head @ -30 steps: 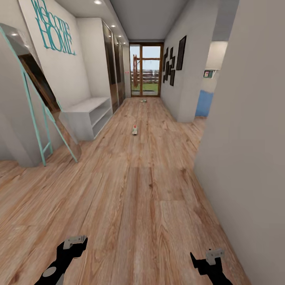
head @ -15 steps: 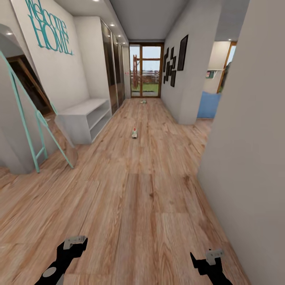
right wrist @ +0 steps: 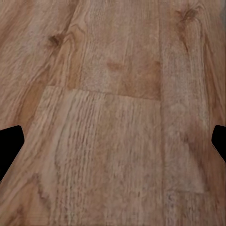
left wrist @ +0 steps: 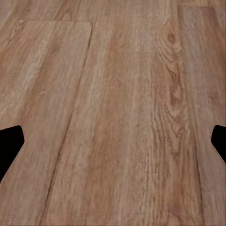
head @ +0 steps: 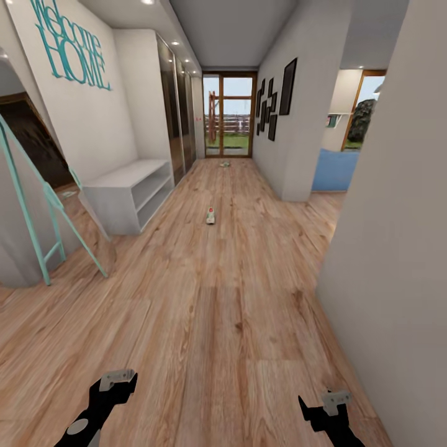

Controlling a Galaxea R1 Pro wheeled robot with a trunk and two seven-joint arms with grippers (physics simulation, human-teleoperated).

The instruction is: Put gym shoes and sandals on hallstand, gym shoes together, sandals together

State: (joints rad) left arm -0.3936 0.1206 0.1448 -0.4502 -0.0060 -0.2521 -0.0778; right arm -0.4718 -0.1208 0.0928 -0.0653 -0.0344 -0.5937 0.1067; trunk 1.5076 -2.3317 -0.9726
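Note:
One gym shoe [head: 211, 216], white with a red accent, lies on the corridor floor [head: 223, 298] mid-corridor. A second small shoe-like thing [head: 225, 164], too small to identify, lies far off near the glass door. The sandals are out of view. My left gripper [head: 118, 386] and right gripper [head: 318, 408] hang low in the near foreground, well short of the shoe. In the left wrist view the black fingertips [left wrist: 9, 143] stand wide apart over bare planks. The right wrist view shows the same, with fingertips [right wrist: 9, 141] apart and nothing between them.
The hallstand, a low white bench [head: 127, 192] with open shelves, stands against the left wall. A teal-framed leaning mirror [head: 43, 205] is nearer on the left. A wall corner [head: 385, 267] juts in close on the right. A glass door [head: 228, 115] ends the corridor.
The whole view has shifted as the camera moved forward: mirror and bench slid left and closer, and the right doorway opened up. Both grippers hold the same pose.

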